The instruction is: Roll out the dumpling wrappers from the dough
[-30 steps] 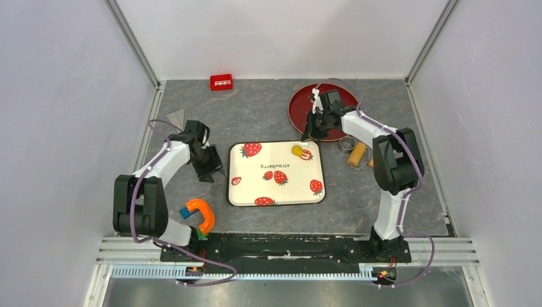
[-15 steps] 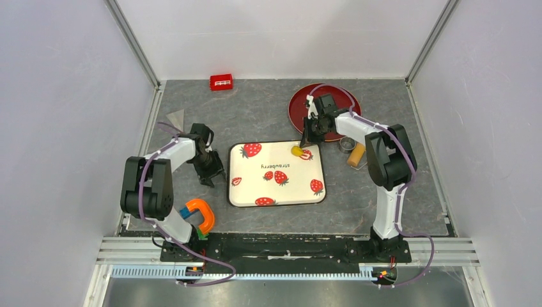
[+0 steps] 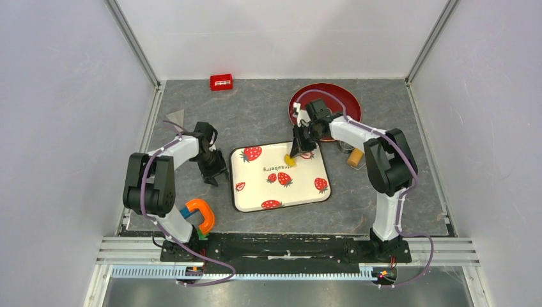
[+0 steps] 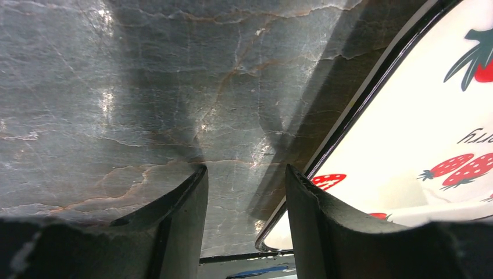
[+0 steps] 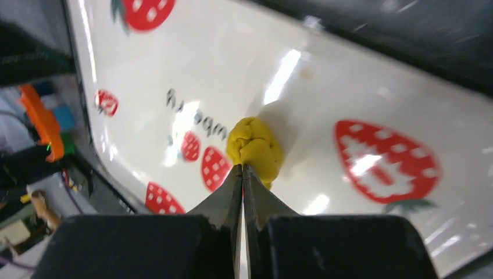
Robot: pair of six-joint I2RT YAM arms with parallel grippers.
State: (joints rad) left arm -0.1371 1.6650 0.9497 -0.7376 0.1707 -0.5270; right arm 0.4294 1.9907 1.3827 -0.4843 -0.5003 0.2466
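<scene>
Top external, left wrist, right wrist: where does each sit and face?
Top external: above, behind the bases, looking down on the grey marbled mat; left arm and right arm show.
Left wrist: on the left arm, facing down at the mat beside the white strawberry-print tray; open left gripper shows.
Right wrist: on the right arm, facing the bright-yellow dough lump; shut right gripper shows.
Shared: all see the tray.

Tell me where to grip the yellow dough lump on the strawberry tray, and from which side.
Probably across the rounded middle of the dough, from above: it is a small lump lying alone on the flat tray, free on all sides. The right gripper, shut with tips at its edge, must open first.
</scene>
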